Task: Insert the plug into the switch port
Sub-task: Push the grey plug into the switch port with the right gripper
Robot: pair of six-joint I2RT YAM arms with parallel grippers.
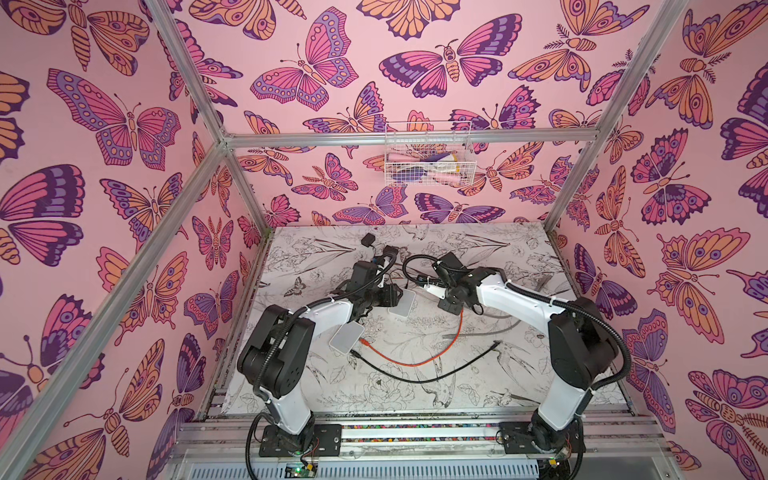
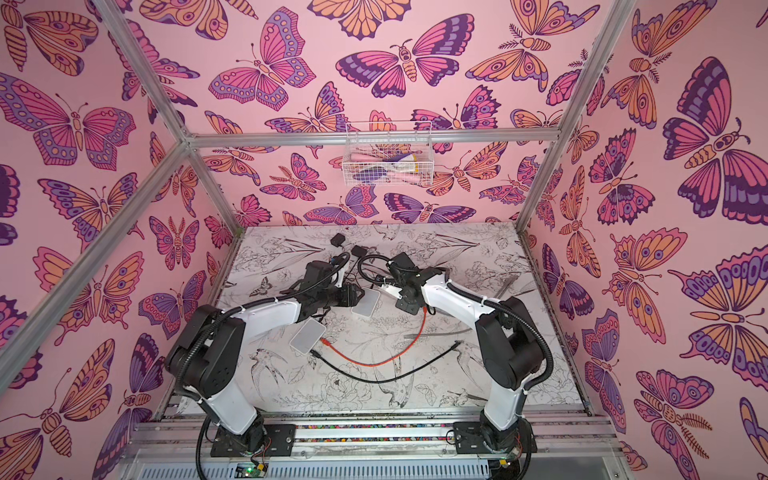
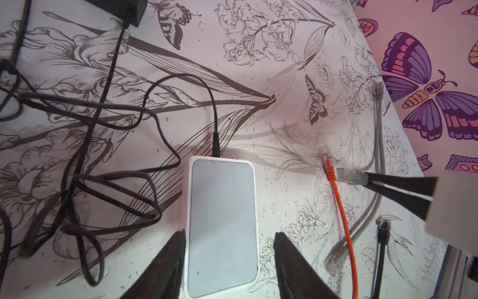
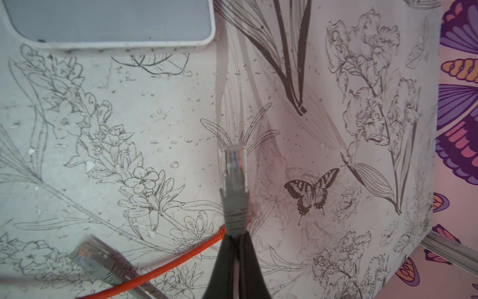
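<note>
Clutter on a flower-printed table inside butterfly wallpaper (image 1: 124, 124)

A white wire basket (image 1: 428, 160) of coloured items hangs on the far wall. On the table cover (image 1: 519, 257), an orange network cable (image 3: 342, 207) and a black network cable (image 3: 382, 234) curve across the near middle. A white rounded box (image 1: 347, 336) lies near left, just beside one orange end. A black power adapter (image 1: 368, 239) sits far back.

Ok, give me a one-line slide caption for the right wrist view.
Right gripper shut on the grey plug, held clear of the white switch over the floral tabletop.
</note>
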